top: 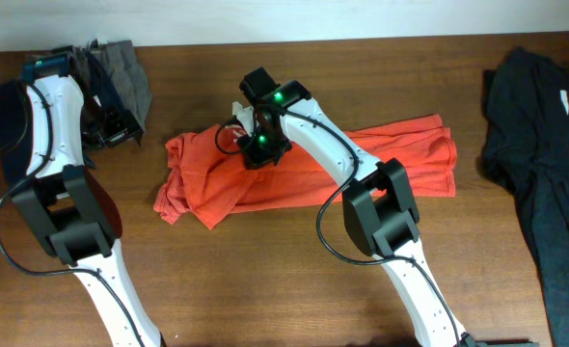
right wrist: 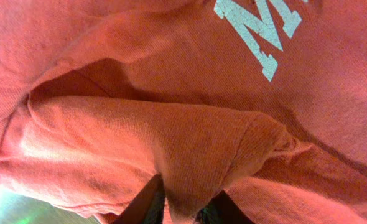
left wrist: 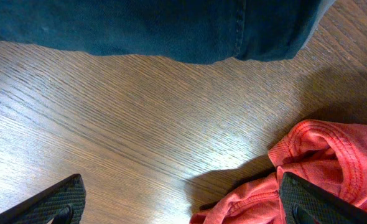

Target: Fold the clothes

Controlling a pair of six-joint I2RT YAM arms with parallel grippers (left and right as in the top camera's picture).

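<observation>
Right gripper (right wrist: 183, 208) pinches a raised fold of the orange-red T-shirt (top: 362, 159) at its bunched end, mid-way across the wooden table (top: 265, 289). This looks like the start of a straightening pull before folding. The next move probably calls for lifting and drawing the cloth flat without dragging the rest. Left gripper (left wrist: 180, 205) hovers spread wide, holding nothing, just beside the shirt's edge. The shirt lies crumpled lengthwise, its white lettering partly showing. Farther off lie a navy garment (left wrist: 171, 28) and grey garment (top: 125, 77) far left, and a black garment (top: 545, 145) far right.
</observation>
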